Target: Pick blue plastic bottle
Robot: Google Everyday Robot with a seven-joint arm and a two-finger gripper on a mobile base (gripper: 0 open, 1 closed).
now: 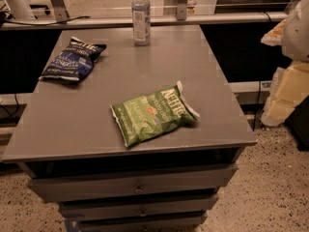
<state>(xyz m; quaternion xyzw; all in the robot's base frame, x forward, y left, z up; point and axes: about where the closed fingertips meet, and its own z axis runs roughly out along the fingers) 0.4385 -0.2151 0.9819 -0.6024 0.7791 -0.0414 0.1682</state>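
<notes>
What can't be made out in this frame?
Camera view:
- Pincer: only partly in view, cut off by the right edge.
- Blue plastic bottle: label print too small to read.
- Drawers: the lowest is cut off by the bottom edge.

Grey table, blue and green packaging

The table (63,129) and its drawers (96,186) are plain matte grey. At its far edge the bottle (141,17) is clear pale blue with a white cap and whitish label band. At its far left, the blue bag (72,59) is navy with white lettering. Near its front, the green bag (153,113) has white lettering and a small orange mark. Off its right side, the gripper (273,34) looks off-white and tan.
</notes>
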